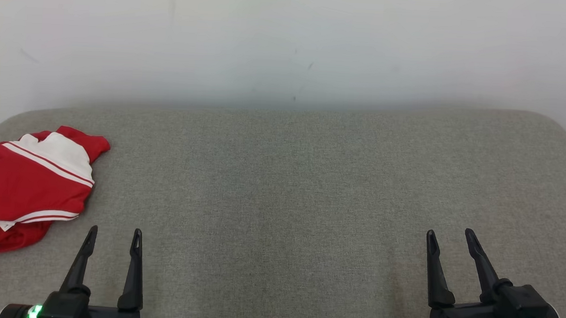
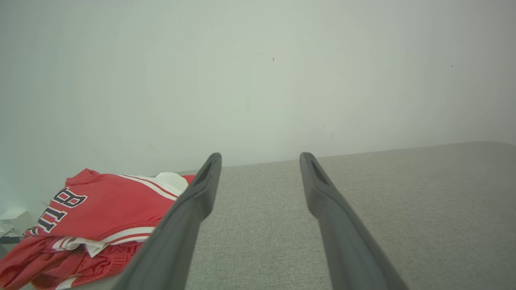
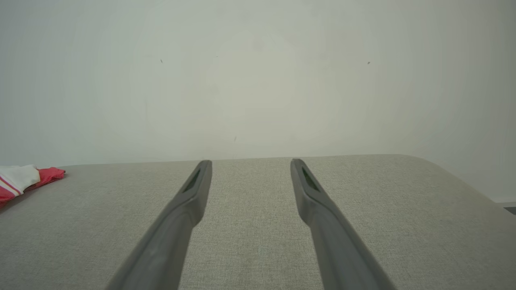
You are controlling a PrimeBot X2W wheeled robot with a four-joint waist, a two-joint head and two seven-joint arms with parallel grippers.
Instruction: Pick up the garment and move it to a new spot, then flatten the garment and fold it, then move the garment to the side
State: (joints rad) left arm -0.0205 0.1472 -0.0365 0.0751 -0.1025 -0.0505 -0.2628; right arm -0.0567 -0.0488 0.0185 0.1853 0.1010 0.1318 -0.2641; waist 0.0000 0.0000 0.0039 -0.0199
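Observation:
The garment is a red jersey with white panels and stripes, lying bunched at the far left of the grey cushioned surface, partly cut off by the head view's left edge. Dark lettering shows on the garment in the left wrist view, and its tip peeks in at the left of the right wrist view. My left gripper stands open just right of the garment's near edge, holding nothing. Far to the right, my right gripper is open and empty over bare fabric.
A pale wall rises directly behind the surface. The surface's rounded right corner drops off at the far right. A small white object sits beyond the garment at the left edge of the left wrist view.

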